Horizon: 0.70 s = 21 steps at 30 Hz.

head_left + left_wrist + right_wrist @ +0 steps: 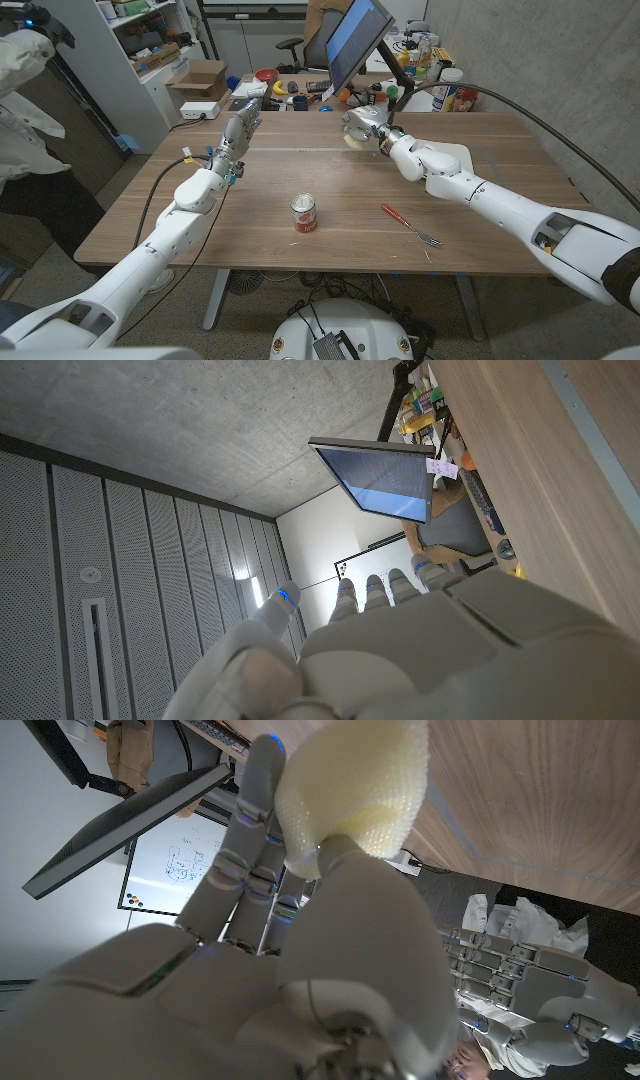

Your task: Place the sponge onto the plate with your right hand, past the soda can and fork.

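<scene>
Right hand (372,128): raised over the far middle of the wooden tabletop (330,190), fingers closed around the pale yellow porous sponge (354,138); the right wrist view shows the sponge (352,790) pinched between thumb and fingers, bulging out above them.

Near row, on the tabletop:
- Red and white soda can (304,213), upright, near the front middle.
- Red-handled metal fork (410,224), lying flat to the robot's right of the can, well apart from it.

Mid row:
- Left hand (238,135), held up on the left side with fingers extended and apart, holding nothing; the left wrist view shows the fingers (375,590) reaching upward with nothing between them.
- White plate (458,157), partly hidden behind the right forearm, on the robot's right side of the tabletop, just beside the carrying arm.

Far row:
- Tilted dark monitor (355,40), with clutter of small items at the tabletop's back edge.

Step in hand, by judgement: carrying; the sponge is off the tabletop, already beyond can and fork, not yet over the plate. Next move calls for swinging the hand to the robot's right, over the plate, lowering, then spreading the fingers to let go.
</scene>
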Tool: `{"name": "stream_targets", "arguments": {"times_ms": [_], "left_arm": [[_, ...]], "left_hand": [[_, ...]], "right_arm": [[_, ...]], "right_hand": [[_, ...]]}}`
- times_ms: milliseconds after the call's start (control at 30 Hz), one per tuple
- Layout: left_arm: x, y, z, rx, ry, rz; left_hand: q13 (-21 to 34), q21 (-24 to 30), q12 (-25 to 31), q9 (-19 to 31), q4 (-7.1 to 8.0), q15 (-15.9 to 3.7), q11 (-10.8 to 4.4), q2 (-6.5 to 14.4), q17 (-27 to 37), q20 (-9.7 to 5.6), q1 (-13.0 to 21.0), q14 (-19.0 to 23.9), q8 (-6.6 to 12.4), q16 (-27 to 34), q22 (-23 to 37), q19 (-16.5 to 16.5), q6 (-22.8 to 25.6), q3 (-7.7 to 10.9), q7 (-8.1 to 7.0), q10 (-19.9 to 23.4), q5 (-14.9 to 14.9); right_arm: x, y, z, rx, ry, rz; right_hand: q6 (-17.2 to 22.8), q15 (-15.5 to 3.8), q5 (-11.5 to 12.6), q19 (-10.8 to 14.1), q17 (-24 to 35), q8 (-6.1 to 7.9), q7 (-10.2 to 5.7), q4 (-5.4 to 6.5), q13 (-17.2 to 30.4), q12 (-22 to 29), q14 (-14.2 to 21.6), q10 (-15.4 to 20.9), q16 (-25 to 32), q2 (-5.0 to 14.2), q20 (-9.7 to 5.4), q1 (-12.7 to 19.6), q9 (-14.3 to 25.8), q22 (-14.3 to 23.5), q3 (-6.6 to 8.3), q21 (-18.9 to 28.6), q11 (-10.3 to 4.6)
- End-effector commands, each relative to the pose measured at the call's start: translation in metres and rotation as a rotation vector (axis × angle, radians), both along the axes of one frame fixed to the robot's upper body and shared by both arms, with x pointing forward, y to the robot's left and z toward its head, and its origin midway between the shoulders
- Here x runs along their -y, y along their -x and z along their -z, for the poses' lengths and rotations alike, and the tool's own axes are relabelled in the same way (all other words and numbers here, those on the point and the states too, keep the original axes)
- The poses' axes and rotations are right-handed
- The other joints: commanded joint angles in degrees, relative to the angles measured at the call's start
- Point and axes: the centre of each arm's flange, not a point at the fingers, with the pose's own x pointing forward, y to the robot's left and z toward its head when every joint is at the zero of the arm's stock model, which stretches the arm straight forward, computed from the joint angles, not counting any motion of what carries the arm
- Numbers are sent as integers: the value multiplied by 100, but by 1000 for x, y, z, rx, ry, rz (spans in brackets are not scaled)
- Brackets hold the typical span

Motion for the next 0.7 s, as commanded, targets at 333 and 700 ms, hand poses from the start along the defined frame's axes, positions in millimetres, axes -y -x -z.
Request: {"name": "stream_targets", "arguments": {"times_ms": [333,700], "left_arm": [[4,14,2,13,3,-21],[7,16,-1,17,-12,-25]], "left_hand": [[28,-4,19,27,-6,8,17,529,31,-16,-62,-30,0,10,13,-8,27,-28,-34,-51,8],[27,-3,21,27,-7,7,21,528,31,-10,-63,-33,1,9,13,-8,35,-33,-30,-50,8]], "right_arm": [[31,-15,-32,22,25,81],[59,-27,-36,8,-17,161]], "right_hand": [[263,-887,60,-318,50,45,155,32,57,304,480,-8,-85,278,-508,320,11,31,-45,111,5],[291,-890,66,-368,88,57,159,38,49,301,498,11,-133,277,-508,334,-3,36,-65,182,5]]}}
